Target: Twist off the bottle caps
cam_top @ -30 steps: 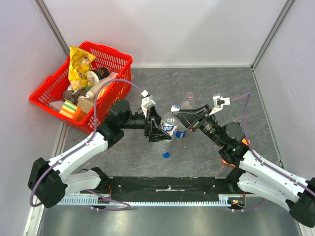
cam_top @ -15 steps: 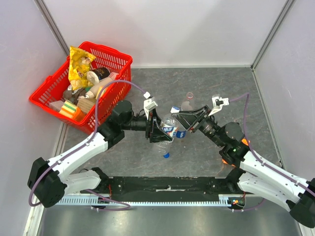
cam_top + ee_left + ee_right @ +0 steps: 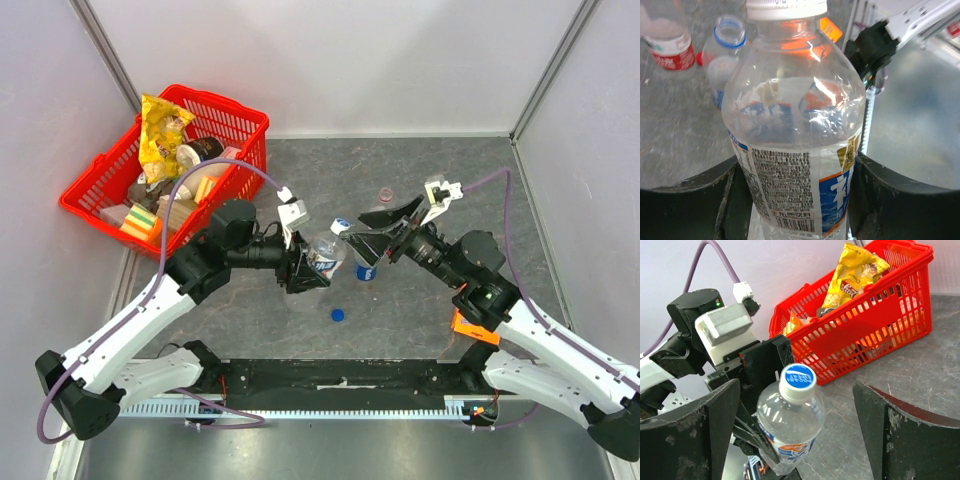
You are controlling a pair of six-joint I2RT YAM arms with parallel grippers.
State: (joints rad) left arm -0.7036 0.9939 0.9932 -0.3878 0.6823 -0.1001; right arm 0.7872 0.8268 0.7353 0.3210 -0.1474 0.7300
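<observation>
At mid-table, between the two arms, the left gripper [image 3: 303, 268] is clamped round the lower body of the pale-labelled bottle [image 3: 795, 150], holding it tilted with its neck toward the right arm. The white cap [image 3: 797, 377] with the blue centre is on. The right gripper [image 3: 358, 242] is spread wide and holds nothing. In its wrist view the cap sits between the two fingers, slightly left of centre; I cannot tell how far ahead of the tips. My judgement is that this is the last cap. The blue-ringed bottle [image 3: 727, 55] and the red-labelled bottle [image 3: 667, 42] stand behind with open mouths, and a blue cap [image 3: 338, 314] lies on the table toward its near edge. To do this step well, I would centre the right wrist on the cap axis first. Then I would advance until the pads bracket the ribbed rim only, not the neck ring, then close firmly and twist. The thin wall is likely to buckle, so I want a steady hold on the left, not a harder one. The cap is likely to drop once free. The table [image 3: 440, 170] is grey and stone-patterned, flat, with pale walls on three sides. A red basket [image 3: 240, 120] of snacks sits at the far left, well apart from the work.
</observation>
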